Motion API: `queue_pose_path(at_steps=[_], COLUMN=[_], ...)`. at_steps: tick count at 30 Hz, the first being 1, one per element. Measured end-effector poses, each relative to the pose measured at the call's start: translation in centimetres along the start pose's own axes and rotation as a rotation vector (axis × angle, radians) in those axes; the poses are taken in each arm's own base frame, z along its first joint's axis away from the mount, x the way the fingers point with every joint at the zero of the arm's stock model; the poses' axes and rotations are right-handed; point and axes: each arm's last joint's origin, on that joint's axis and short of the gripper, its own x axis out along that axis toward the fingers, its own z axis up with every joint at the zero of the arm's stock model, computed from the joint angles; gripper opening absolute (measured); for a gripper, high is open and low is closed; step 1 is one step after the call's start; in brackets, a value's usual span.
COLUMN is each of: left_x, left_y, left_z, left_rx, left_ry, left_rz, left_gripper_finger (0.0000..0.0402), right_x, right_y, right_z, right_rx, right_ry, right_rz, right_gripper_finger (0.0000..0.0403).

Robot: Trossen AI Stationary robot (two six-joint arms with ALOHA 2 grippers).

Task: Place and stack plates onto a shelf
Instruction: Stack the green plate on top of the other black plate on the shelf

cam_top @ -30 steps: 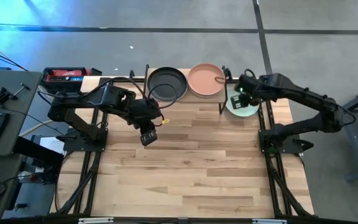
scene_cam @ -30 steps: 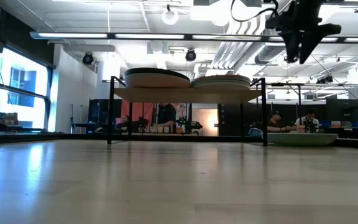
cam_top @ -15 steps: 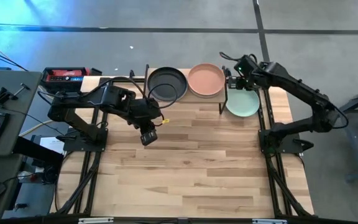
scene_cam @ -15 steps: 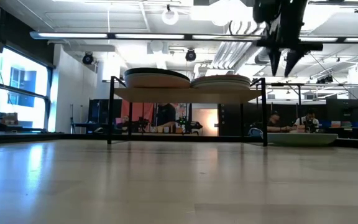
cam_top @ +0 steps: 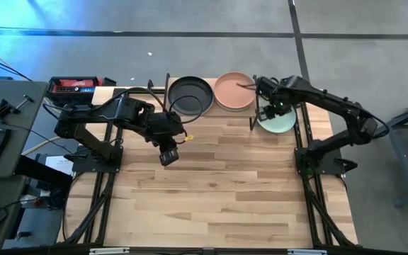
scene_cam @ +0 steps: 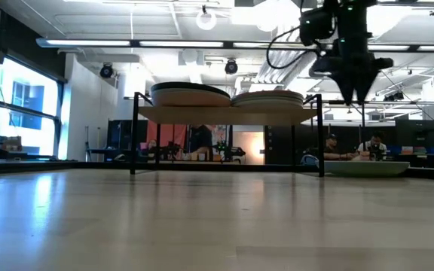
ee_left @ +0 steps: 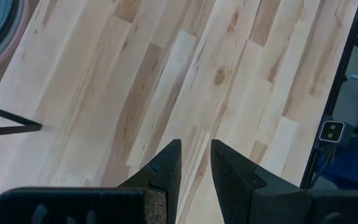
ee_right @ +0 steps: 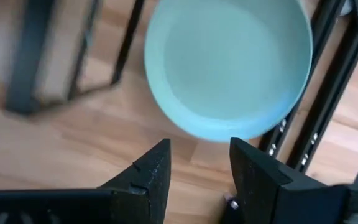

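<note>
The right hand hangs in the air above the near edge of the pale green plate, fingers parted by a moderate gap and holding nothing. That plate lies flat on the tabletop, just past the end of the shelf. On the shelf, a black plate and a peach plate top two side-by-side stacks. The left hand waits over bare tabletop in front of the shelf, fingers narrowly apart, empty.
</note>
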Motion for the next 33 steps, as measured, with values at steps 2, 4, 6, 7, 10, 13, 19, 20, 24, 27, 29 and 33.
queue_pose_path(at_steps=[2,4,6,7,10,13,19,20,24,27,29,33], left_x=[0.0,0.0,0.0,0.0,0.0,0.0,0.0,0.0,0.0,0.0,0.0,0.0], left_y=[0.0,0.0,0.0,0.0,0.0,0.0,0.0,0.0,0.0,0.0,0.0,0.0], left_z=[0.0,0.0,0.0,0.0,0.0,0.0,0.0,0.0,0.0,0.0,0.1,0.1], left_rx=[0.000,0.000,0.000,0.000,0.000,0.000,-0.012,-0.018,-0.020,-0.020,-0.020,-0.020], left_ry=[0.000,0.000,0.000,0.000,0.000,0.000,-0.006,-0.008,-0.010,-0.012,-0.013,-0.015], left_rz=[0.000,0.000,0.000,0.000,0.000,0.000,0.011,0.013,0.015,0.018,0.019,0.019], left_gripper_finger=[0.0076,0.0076,0.0076,0.0076,0.0076,0.0076,0.0076,0.0076,0.0076,0.0076,0.0076,0.0076], right_x=[0.5,1.1,1.7,2.1,3.5,4.8,6.4,6.5,7.0,7.5,7.9,8.9], right_y=[0.1,0.2,0.2,0.3,0.4,0.7,1.3,1.4,1.8,2.1,2.3,2.9], right_z=[-1.2,-2.3,-3.2,-3.5,-4.1,-4.6,-5.4,-5.5,-5.7,-5.9,-5.9,-5.8], right_rx=[-0.031,-0.059,-0.079,-0.089,-0.124,-0.160,-0.284,-0.303,-0.372,-0.409,-0.440,-0.499], right_ry=[0.015,0.005,-0.012,-0.027,-0.053,-0.051,-0.036,-0.042,-0.075,-0.091,-0.084,-0.044], right_rz=[-0.002,0.009,0.024,0.035,0.056,0.075,0.131,0.130,0.134,0.106,0.089,0.057], right_gripper_finger=[0.0140,0.0140,0.0140,0.0140,0.0140,0.0140,0.0140,0.0140,0.0140,0.0140,0.0140,0.0140])
